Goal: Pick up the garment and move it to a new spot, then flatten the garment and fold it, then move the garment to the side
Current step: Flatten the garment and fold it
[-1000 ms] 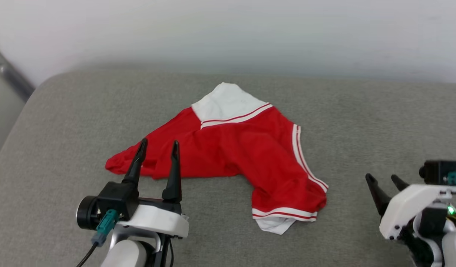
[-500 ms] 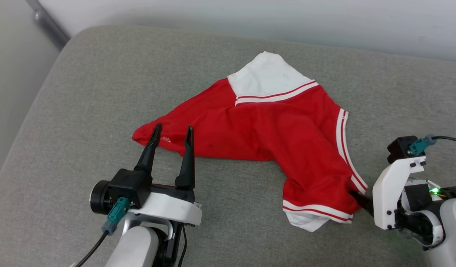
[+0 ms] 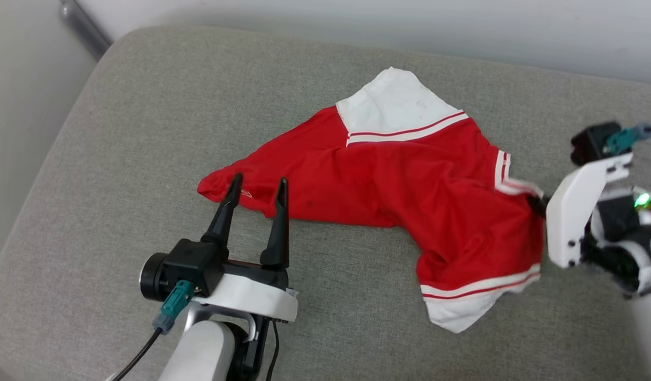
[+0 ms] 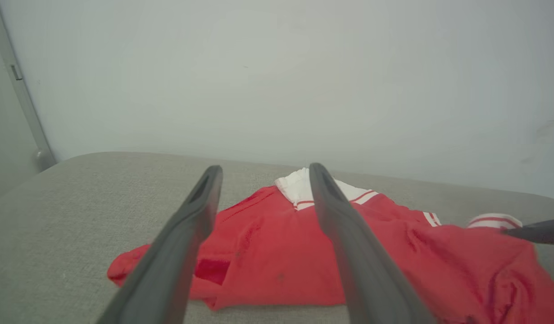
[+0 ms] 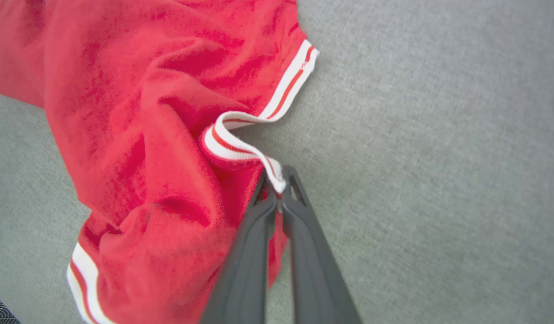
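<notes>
- Garment (image 3: pixel 389 196) lies crumpled on the grey cushion (image 3: pixel 145 132), with one white sleeve toward the wall.
- My right gripper (image 5: pixel 279 177) is clamped on the striped trim (image 5: pixel 234 148) at the garment's right edge. I judge that hem a firm handle for the lift.
- My left gripper (image 3: pixel 259 181) has its fingers apart at the garment's left tip and grips nothing. It is probably placed to pinch a second corner so the cloth spreads.
</notes>
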Controlling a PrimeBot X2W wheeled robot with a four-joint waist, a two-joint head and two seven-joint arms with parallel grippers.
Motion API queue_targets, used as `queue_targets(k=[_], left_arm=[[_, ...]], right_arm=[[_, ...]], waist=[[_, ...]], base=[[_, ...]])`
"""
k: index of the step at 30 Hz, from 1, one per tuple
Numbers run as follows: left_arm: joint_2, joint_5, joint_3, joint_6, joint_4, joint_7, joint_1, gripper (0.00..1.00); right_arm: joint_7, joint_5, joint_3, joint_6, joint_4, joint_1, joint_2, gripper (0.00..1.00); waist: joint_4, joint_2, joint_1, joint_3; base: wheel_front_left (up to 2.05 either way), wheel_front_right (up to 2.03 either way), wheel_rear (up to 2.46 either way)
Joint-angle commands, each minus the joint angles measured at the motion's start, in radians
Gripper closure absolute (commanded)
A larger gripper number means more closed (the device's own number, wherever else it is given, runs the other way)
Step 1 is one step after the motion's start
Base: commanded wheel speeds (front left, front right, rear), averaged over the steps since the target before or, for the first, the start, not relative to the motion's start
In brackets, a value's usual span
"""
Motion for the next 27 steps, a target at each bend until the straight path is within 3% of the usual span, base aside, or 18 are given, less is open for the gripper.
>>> queue_targets(k=[1, 8, 17, 18, 19, 20, 27], left_arm=[[-0.007, 0.008, -0.003, -0.010, 0.001, -0.005, -0.012, 0.00], [-0.028, 0.017, -0.031, -0.041, -0.005, -0.004, -0.055, 0.00], [-0.038, 0.019, -0.042, -0.050, 0.008, -0.004, -0.078, 0.00], [-0.038, 0.021, -0.041, -0.049, 0.011, -0.004, -0.077, 0.00], [-0.039, 0.021, -0.039, -0.049, 0.015, -0.004, -0.075, 0.00], [-0.039, 0.022, -0.036, -0.048, 0.019, -0.004, -0.073, 0.00], [-0.024, 0.042, 0.009, -0.041, 0.038, -0.004, -0.042, 0.00]], right_arm=[[-0.025, -0.017, -0.006, 0.000, 0.009, -0.071, -0.020, 1.00], [-0.108, -0.052, -0.029, 0.000, 0.102, -0.257, -0.049, 1.00], [-0.276, -0.061, -0.018, 0.000, 0.311, -0.290, -0.014, 1.00], [-0.305, -0.061, -0.014, 0.000, 0.339, -0.281, -0.010, 0.88], [-0.348, -0.061, -0.017, 0.000, 0.359, -0.277, -0.004, 0.58], [-0.381, -0.060, -0.012, 0.000, 0.380, -0.271, 0.004, 0.00], [-0.622, -0.020, 0.038, 0.000, 0.430, -0.232, 0.036, 0.00]], waist=[[0.006, 0.0000, -0.0001, 0.014], [0.048, 0.0000, -0.0001, 0.091], [0.059, 0.0000, -0.0001, 0.134], [0.056, 0.0000, -0.0001, 0.132], [0.052, 0.0000, -0.0001, 0.126], [0.047, 0.0000, -0.0001, 0.118], [-0.017, 0.0000, -0.0001, 0.043]], base=[[0.00, 0.00, 0.00], [0.00, 0.00, 0.00], [0.00, 0.00, 0.00], [0.00, 0.00, 0.00], [0.00, 0.00, 0.00], [0.00, 0.00, 0.00], [0.00, 0.00, 0.00]])
